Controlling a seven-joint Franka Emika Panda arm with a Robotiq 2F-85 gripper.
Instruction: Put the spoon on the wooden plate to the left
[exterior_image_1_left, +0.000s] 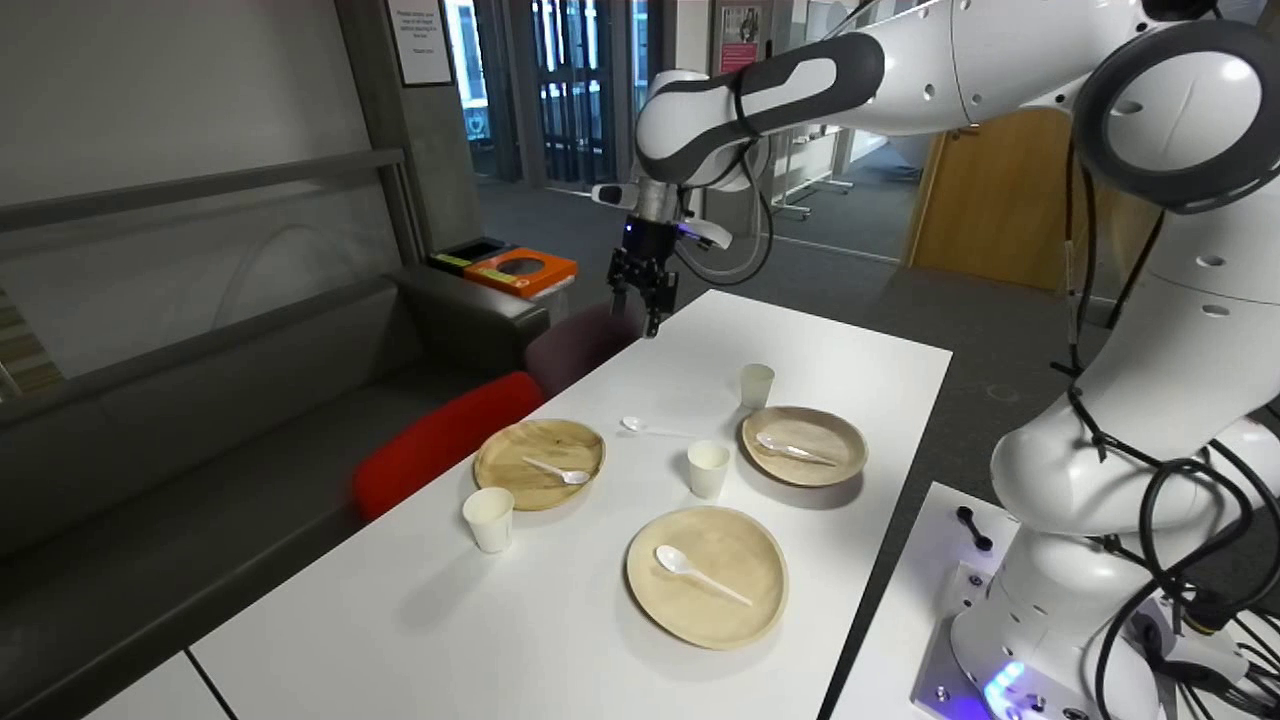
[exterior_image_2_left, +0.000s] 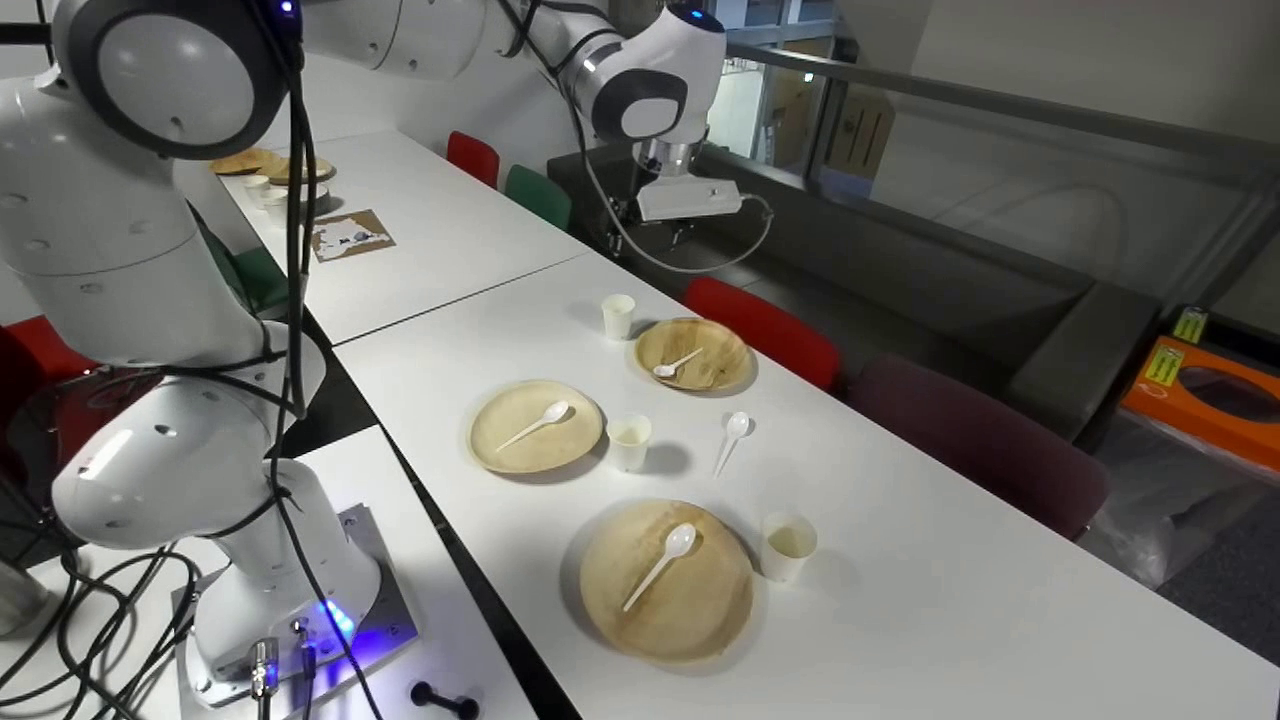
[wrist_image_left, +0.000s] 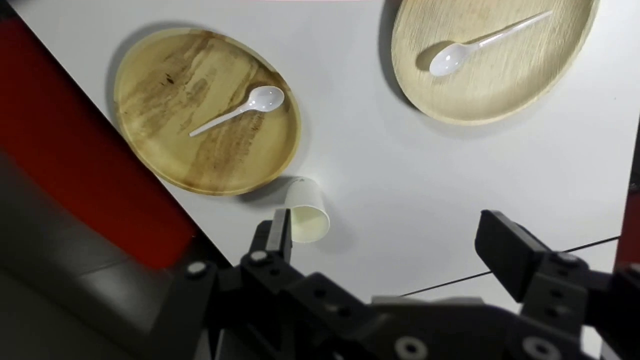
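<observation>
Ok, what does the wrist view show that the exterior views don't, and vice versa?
Wrist view only: a dark fleck on the streaked plate.
Exterior views only: the loose spoon, the third plate with its spoon, two cups and the arm.
Shared: that plate, the pale plate, a spoon on each, one cup, the red chair, the gripper.

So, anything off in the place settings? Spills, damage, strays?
One thing: a white spoon lies directly on the white tabletop, while the three wooden plates nearby each hold one. It may simply be the one to be moved. The three cups among them stand upright; no spill or breakage is visible there.
</observation>
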